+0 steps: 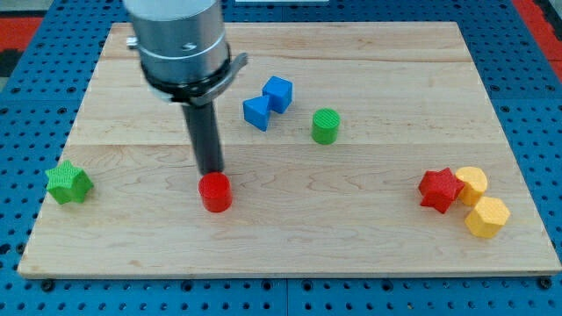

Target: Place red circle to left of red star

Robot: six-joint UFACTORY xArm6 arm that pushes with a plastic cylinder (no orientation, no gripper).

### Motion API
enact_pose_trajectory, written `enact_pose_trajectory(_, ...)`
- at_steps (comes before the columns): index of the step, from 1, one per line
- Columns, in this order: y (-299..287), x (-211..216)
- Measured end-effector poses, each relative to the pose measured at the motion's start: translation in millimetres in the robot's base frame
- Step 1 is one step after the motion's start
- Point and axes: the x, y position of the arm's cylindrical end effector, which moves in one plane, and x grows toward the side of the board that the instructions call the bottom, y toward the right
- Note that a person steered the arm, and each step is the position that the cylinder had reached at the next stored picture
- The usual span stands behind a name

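Two risks are showing: the red circle (214, 192), sitting mid-counter (369, 228) seemingly touching my tip (212, 173), an end effector with no jaws, may be slipping sideways or later bumping the red star (440, 190) and yellow blocks (479, 202)

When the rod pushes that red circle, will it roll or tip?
The red circle stands flat on its end, squat, so it probably slides, not tips. My tip sits just above it in view; an off-centre push may swing it sideways. It looks light.
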Motion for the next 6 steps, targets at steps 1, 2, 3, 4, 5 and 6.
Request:
enact_pose_trajectory(1,-49.6,-9.1)
enact_pose_trajectory(2,-32.0,17.3)
enact_pose_trajectory(3,59.8,13.9)
enact_pose_trajectory(4,133.4,14.3)
enact_pose_trajectory(5,65.0,14.5)
enact_pose_trajectory(6,40.1,57.3)
